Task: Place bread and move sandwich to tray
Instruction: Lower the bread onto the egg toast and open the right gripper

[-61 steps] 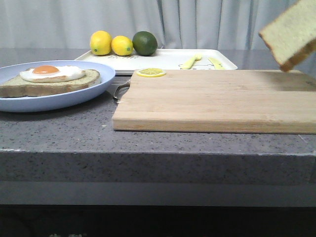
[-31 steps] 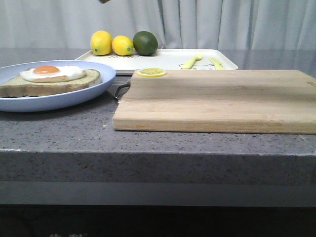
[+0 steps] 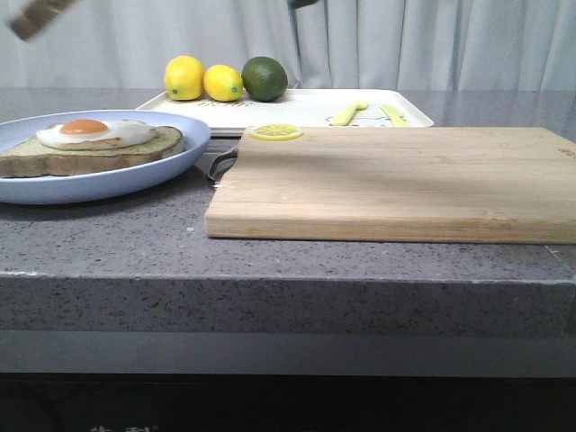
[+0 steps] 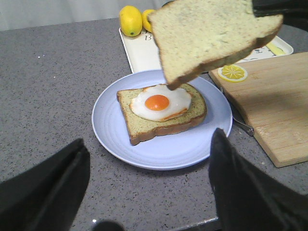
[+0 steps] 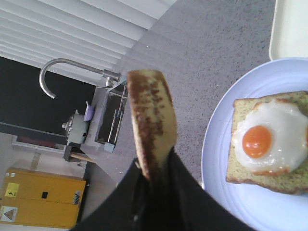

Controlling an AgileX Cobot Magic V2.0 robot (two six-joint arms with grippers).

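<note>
The bread (image 4: 211, 36) hangs at the frame's upper middle above the sandwich (image 4: 162, 111), blocking descent; bench (image 4: 53, 91) at left lies open.

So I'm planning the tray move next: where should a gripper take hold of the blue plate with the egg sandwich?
Probably the plate's near rim, from the robot's side, one finger over the lip and one under. The rim flares out shallow and bare there; the sandwich sits near the middle, and the cutting board crowds the robot's right side. The left gripper hangs open just short of that edge.
</note>
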